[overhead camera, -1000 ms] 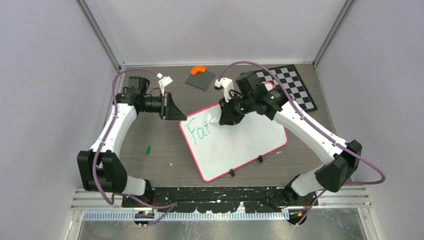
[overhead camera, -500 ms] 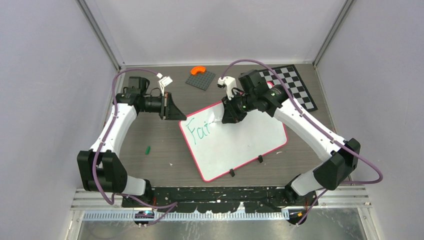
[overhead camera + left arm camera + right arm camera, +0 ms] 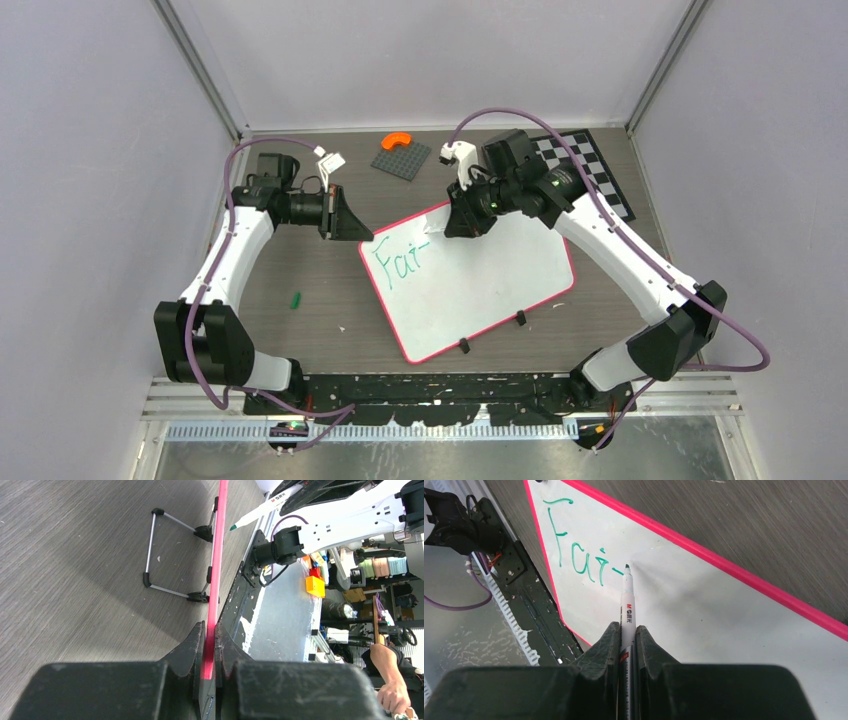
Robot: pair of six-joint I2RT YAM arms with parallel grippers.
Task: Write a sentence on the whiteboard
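Surface (image 3: 300,270): I am looking down at dark wood grain, with both arms reaching in from the near edge.
Whiteboard (image 3: 490,290): it is held up at the middle of the surface, turned at an angle, pink rim all round, two black clips on its near edge.
Chessboard (image 3: 595,175): it is sitting at the far right, partly under the right arm.
Left gripper (image 3: 210,630): it is clamping the whiteboard's pink rim at the far left corner, a finger on each face.
Right gripper (image 3: 628,627): it is squeezing a marker over the board's far side.
Grey plate (image 3: 400,157): it is resting at the far edge, an orange piece (image 3: 397,141) on top.
Marker (image 3: 628,595): white barrel, its green tip just off the board.
Sentence (image 3: 574,555): I am reading green "Fai" and a short dash ending near the tip.
Green bit (image 3: 296,298): it is lying left of the board, well apart.
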